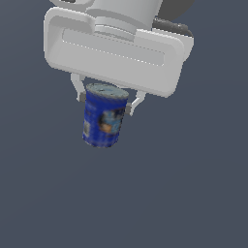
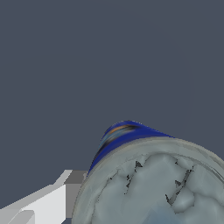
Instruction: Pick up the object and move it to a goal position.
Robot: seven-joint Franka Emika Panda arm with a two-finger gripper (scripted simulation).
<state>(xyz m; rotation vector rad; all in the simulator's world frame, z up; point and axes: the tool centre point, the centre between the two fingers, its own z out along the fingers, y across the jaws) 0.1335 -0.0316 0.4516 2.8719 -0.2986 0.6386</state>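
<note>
Backdrop: one plain surface (image 1: 193,193), dark slate grey with a bluish cast, filling all the space around and beneath the gripper (image 1: 105,102) in the exterior view.
Wrist view: the same flat grey, unbroken, beyond the gripper.
Markings: no seams, edges, texture or pattern visible.
Floor or wall: cannot tell which; no horizon or corner shows.
Light: soft and even; tone uniform from top to bottom of the exterior view. No distinct shadow visible under the gripper.

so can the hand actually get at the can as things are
Probably yes: the hand already has a finger on each side of the can near its grey top, with nothing in between. It looks gripped.
</note>
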